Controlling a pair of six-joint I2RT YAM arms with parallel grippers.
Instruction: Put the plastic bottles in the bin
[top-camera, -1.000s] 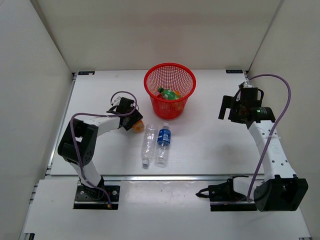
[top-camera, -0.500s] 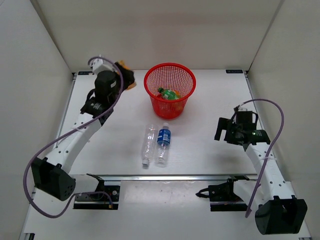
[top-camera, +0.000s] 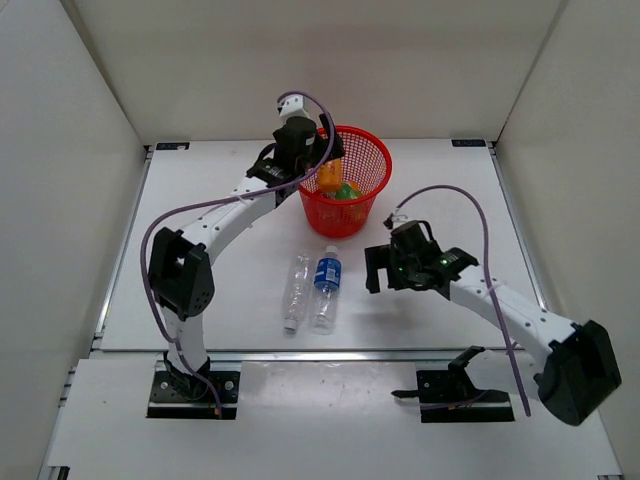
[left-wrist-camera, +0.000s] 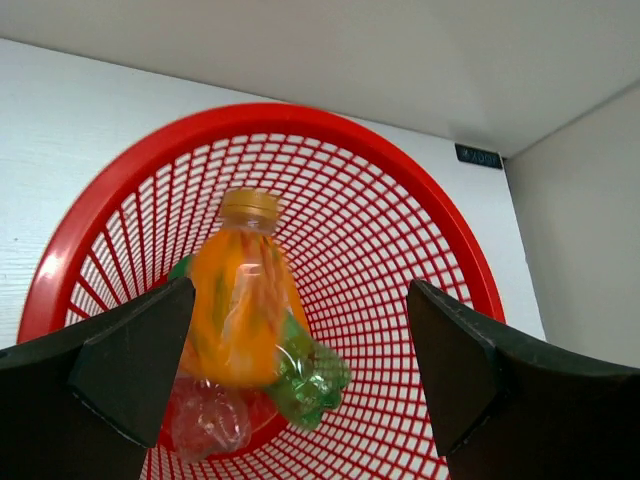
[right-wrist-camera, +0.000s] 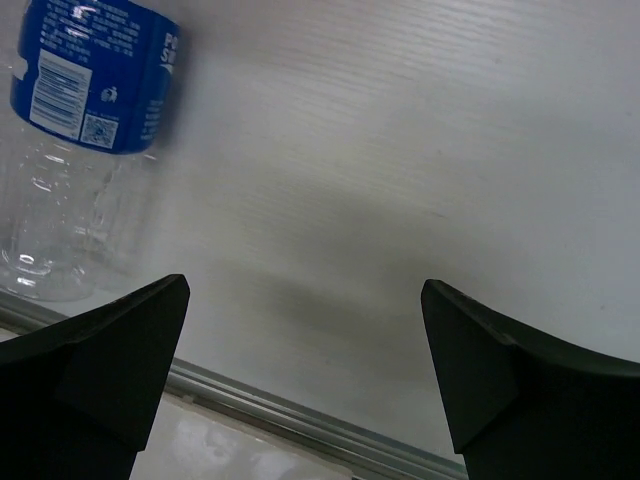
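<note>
The orange plastic bottle (left-wrist-camera: 238, 305) (top-camera: 331, 176) is dropping into the round red plastic mesh bin (top-camera: 345, 215) (left-wrist-camera: 400, 250), above a green plastic bottle (left-wrist-camera: 305, 370). A plain clear plastic bottle (top-camera: 296, 290) and a clear blue-labelled plastic bottle (top-camera: 326, 285) (right-wrist-camera: 85, 110) lie side by side on the white worktop (top-camera: 200, 220), on the bin's near side. The left arm stretches to the bin's rim, the left hand (top-camera: 318, 160) (left-wrist-camera: 300, 290) over its opening with fingers wide apart, holding nothing; the right arm reaches low, the right hand (top-camera: 378, 270) (right-wrist-camera: 305, 288) on the bin's near side, fingers apart and empty.
</note>
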